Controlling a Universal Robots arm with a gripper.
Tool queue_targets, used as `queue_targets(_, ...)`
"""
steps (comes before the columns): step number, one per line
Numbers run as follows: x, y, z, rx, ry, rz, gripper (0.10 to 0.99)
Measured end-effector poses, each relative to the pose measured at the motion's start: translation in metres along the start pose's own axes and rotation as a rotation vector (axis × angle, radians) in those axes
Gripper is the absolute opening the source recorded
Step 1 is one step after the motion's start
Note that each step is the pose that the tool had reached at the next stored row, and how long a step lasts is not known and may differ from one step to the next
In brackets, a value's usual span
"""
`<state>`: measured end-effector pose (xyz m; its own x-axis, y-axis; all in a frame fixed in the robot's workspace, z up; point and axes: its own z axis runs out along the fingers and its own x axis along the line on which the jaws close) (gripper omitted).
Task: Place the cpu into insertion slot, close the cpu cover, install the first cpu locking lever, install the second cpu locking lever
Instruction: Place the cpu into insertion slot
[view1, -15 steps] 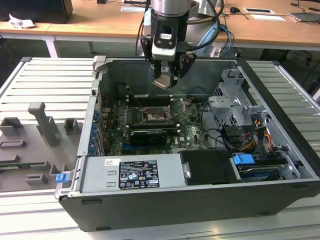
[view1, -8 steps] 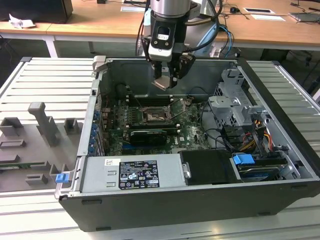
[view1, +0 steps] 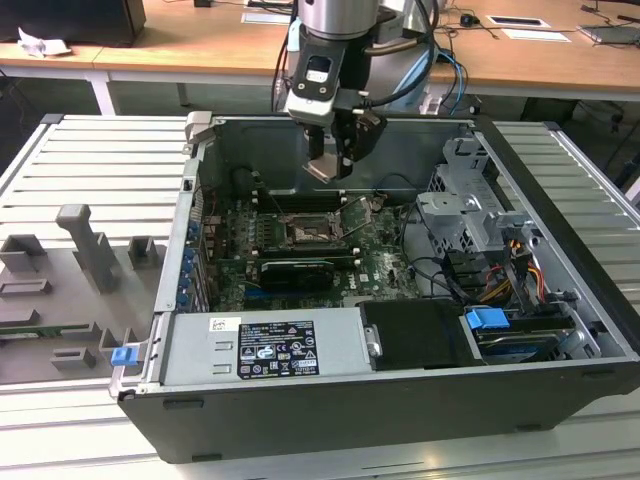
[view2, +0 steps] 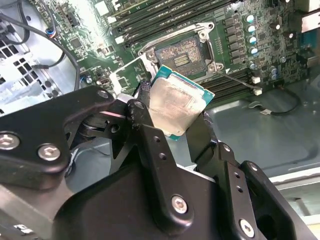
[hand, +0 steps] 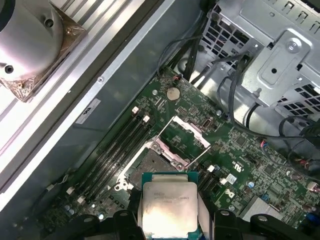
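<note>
The gripper (view2: 175, 120) pinches the cpu (view2: 177, 102) by two opposite edges between its black fingers (view2: 150, 135). The chip's dull silvery face is turned towards both wrist cameras, but its edge nearest the gripper body is hidden between the fingers. In the first wrist view the cpu (hand: 169, 207) is cut off at the picture's edge and covers the near side of the insertion slot (hand: 147, 162), so how far apart they are is hard to judge there. In the exterior view the gripper (view1: 330, 165) hangs clearly above the insertion slot (view1: 310, 232), the chip not touching it.

The insertion slot (view2: 181, 56) lies open and dark inside its grey rim. Beside it the cpu cover (hand: 185, 136) stands swung up on its hinge; in the second wrist view a finger hides part of it. A thin wire lever (view2: 235, 80) juts out just beside the slot.

Beyond the slot run long memory slots (hand: 117, 150), then the wall of the computer case (view1: 400, 420).
</note>
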<state>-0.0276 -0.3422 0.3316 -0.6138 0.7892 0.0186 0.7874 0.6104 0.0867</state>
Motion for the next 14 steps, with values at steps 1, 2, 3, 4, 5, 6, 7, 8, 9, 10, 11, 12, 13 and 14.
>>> queue_targets(1, 0.0002, -0.0003, 0.0001, 0.0, -0.0008, 0.009, 0.529)
queue_targets(2, 0.0003, -0.0004, 0.0003, 0.0, -0.0014, 0.016, 0.529)
queue_targets(3, 0.0005, -0.0007, 0.0008, -0.001, -0.0029, 0.033, 0.529)
queue_targets(4, 0.0007, -0.001, 0.0011, -0.001, -0.0042, 0.048, 0.529)
queue_targets(5, 0.0007, -0.001, 0.0014, -0.001, -0.0051, 0.06, 0.529)
queue_targets(6, 0.0007, -0.0011, 0.0019, -0.001, -0.0059, 0.068, 0.529)
queue_targets(7, 0.0007, -0.0011, 0.0022, -0.001, -0.0062, 0.072, 0.529)
queue_targets(8, 0.0007, -0.0012, 0.0026, -0.001, -0.0064, 0.076, 0.529)
queue_targets(9, 0.0007, -0.0012, 0.0033, -0.001, -0.0066, 0.08, 0.529)
queue_targets(10, 0.0007, -0.0013, 0.0039, -0.001, -0.0067, 0.082, 0.529)
queue_targets(11, 0.0006, -0.0014, 0.0049, -0.001, -0.0069, 0.084, 0.529)
queue_targets(12, 0.0006, -0.0014, 0.0059, -0.001, -0.007, 0.086, 0.529)
queue_targets(13, 0.0009, -0.0015, 0.0079, -0.001, -0.0077, 0.096, 0.529)
queue_targets(14, 0.0009, -0.0017, 0.0101, -0.001, -0.0091, 0.114, 0.529)
